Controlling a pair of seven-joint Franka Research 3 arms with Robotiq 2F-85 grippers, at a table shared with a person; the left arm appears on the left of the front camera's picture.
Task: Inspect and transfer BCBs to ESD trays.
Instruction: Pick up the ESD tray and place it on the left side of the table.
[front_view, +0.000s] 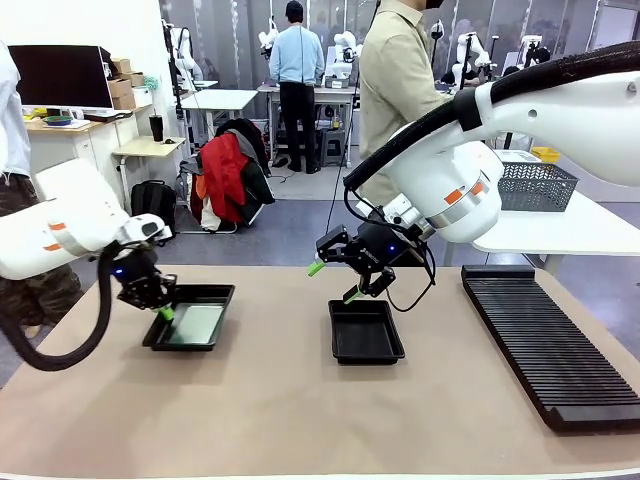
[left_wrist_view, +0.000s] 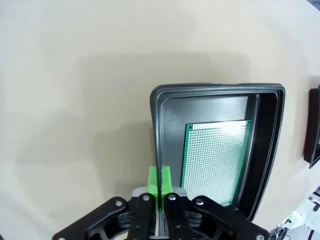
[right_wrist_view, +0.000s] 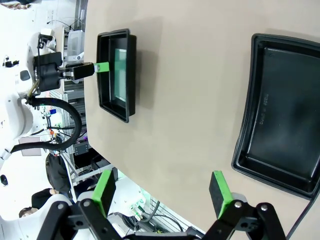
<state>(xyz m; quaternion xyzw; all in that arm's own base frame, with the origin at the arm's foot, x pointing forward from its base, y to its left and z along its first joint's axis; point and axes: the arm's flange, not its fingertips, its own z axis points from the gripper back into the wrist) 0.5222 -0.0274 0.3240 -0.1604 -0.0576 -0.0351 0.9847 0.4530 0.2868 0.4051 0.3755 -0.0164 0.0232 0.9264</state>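
Note:
Two black ESD trays lie on the tan table. A pale green BCB (front_view: 196, 324) lies flat in the left tray (front_view: 190, 347). My left gripper (front_view: 165, 313) hangs at that tray's left rim. In the left wrist view its green pads (left_wrist_view: 154, 181) are pressed together, shut with the rim between them, and the speckled BCB (left_wrist_view: 217, 155) rests on the tray floor beside them. The right tray (front_view: 365, 335) holds nothing. My right gripper (front_view: 336, 281) hovers open above its far edge; its own view shows the open gripper (right_wrist_view: 162, 192), that tray (right_wrist_view: 280, 120), and farther off the left tray (right_wrist_view: 102, 95).
A long black ribbed rack (front_view: 550, 340) runs along the table's right side. A grey wire-mesh basket (front_view: 536, 186) sits on a white table behind it. A person (front_view: 398, 80) stands at the far side. Bare tabletop lies between the trays and in front of them.

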